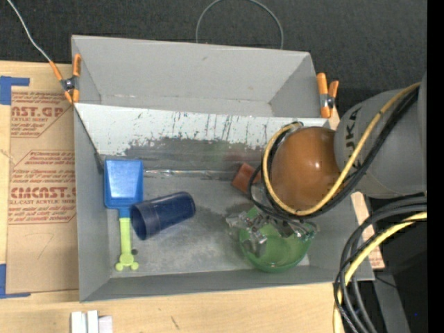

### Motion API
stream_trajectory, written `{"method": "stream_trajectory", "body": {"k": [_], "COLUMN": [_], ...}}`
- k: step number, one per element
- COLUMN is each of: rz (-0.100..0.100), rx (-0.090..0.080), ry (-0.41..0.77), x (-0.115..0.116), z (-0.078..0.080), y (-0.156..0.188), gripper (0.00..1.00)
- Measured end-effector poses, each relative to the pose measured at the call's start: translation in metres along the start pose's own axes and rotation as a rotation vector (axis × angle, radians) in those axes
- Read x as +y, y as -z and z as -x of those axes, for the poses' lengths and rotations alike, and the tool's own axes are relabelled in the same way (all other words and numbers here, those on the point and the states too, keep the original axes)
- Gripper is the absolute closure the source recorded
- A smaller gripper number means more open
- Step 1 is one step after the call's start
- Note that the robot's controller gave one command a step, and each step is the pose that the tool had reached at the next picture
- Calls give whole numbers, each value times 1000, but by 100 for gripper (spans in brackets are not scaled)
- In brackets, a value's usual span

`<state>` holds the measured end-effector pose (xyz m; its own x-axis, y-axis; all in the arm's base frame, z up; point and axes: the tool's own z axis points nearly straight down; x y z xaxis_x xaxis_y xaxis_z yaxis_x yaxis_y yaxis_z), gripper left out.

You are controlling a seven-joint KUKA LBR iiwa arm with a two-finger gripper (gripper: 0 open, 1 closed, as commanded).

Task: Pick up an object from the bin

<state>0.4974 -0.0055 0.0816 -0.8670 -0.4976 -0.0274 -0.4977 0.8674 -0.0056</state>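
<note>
My gripper (257, 229) hangs low in the bin's front right corner, below the arm's orange dome. It is over the left rim of a green translucent bowl (277, 254) that sits upright against the bin's front wall. A small brown block (243, 177) lies just behind the gripper, partly hidden by the dome and its cables. Whether the gripper touches the bowl is hard to tell from above.
A dark blue cup (163, 214) lies on its side in the middle of the floor, mouth toward the front left. Along the left wall lies a blue scoop (123, 182) with a light green handle (125, 245). Bare floor stretches between the cup and the bowl.
</note>
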Motion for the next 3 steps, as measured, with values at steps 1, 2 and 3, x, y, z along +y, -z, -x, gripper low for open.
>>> {"method": "stream_trajectory", "body": {"k": [1, 2, 3], "rz": [1, -1, 3], "rx": [1, 0, 5], "ry": [-1, -1, -1], "x": [0, 0, 1], "z": [0, 1, 0], "y": [21, 40, 62], "gripper": [100, 100, 100]}}
